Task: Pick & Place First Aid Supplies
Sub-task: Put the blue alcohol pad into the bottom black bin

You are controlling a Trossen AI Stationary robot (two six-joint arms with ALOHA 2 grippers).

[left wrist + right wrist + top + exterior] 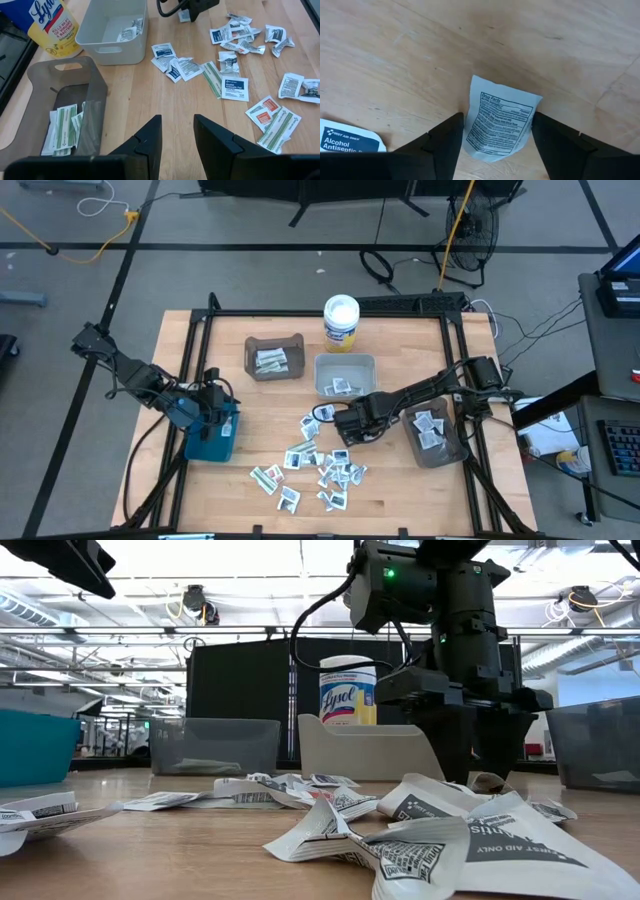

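Observation:
Several first aid supplies, small white packets, lie scattered on the wooden table's near middle. My right gripper points straight down at the heap's far edge. In its wrist view the open fingers stand on either side of one white packet with black print, which lies flat on the wood. My left gripper hovers over a teal bin at the table's left. It is open with nothing between its fingers. My right gripper comes from above with one finger at each side edge of the printed packet. The packet lies flat on the table. Whether the fingers touch its edges I cannot tell.
A brown bin with green-striped packets, a pale grey bin and a white round tub stand at the far middle. A grey bin with packets sits at the right. A black frame runs round the table.

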